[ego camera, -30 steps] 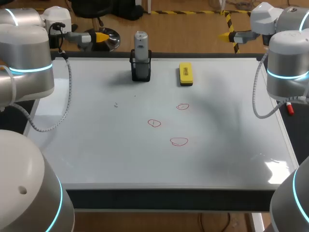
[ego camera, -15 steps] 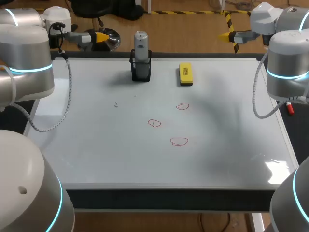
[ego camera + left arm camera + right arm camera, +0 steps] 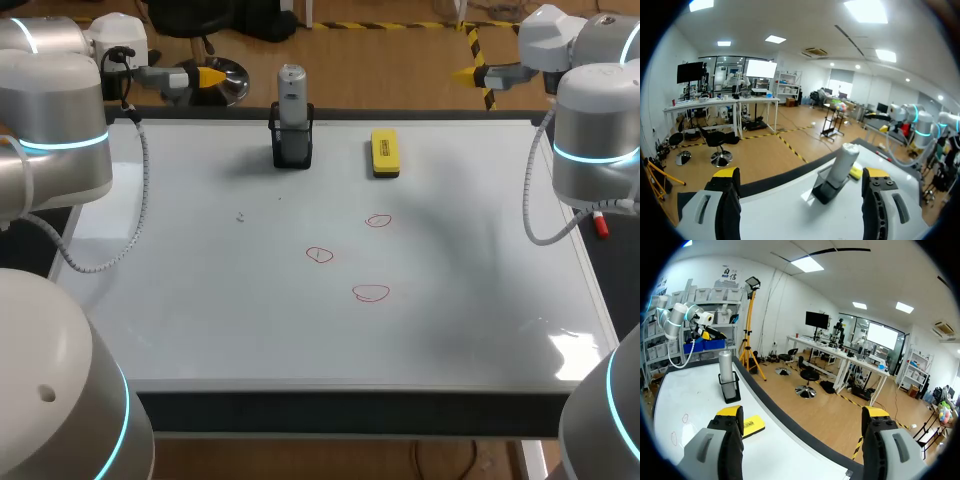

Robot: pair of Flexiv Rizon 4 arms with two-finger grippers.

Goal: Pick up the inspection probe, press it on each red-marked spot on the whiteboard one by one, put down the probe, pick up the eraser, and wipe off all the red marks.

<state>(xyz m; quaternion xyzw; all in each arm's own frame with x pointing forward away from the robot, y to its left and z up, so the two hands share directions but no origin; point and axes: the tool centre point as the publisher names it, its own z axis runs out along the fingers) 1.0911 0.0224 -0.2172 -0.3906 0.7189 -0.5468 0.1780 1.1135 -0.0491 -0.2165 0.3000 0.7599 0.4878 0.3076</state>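
Bright ceiling light, soft shadows, pale glare on the whiteboard (image 3: 200, 310) toward its near right corner

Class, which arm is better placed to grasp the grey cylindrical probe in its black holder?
Probably left: the left gripper hangs nearer the grey cylindrical probe, which stands ahead of its fingers; the right gripper is farther.

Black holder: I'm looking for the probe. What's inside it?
The grey probe stands upright in the holder; its lower end is hidden by the holder's walls.
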